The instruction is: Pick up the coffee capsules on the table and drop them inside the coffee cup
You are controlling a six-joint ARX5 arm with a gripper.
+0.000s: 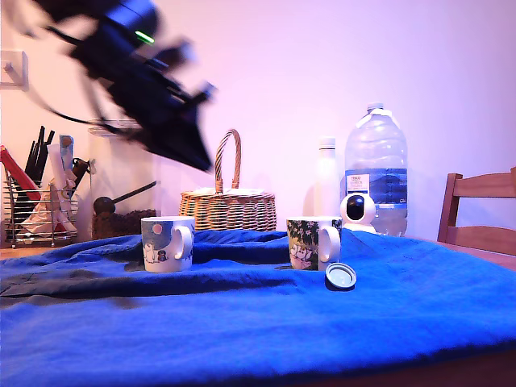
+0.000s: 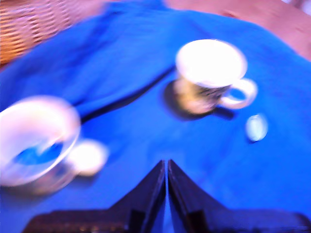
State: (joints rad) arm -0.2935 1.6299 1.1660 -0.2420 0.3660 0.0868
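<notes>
Two mugs stand on a cloth (image 1: 242,322) that covers the desk. The fingers (image 2: 166,182) hang high above the cloth, pressed together. In the exterior view the left mug (image 1: 167,243) sits below the fingers, a bit to the left. The right mug (image 1: 314,243) stands farther right. A capsule (image 1: 340,276) lies on the cloth just beside that mug, in front. A basket (image 1: 228,208) and a bottle (image 1: 376,173) stand behind the mugs.

I've got a plain pale wall (image 1: 322,72) in pinkish light. There's a wooden chair (image 1: 480,211) at the exterior view's right and a wall switch (image 1: 12,68) far left.
</notes>
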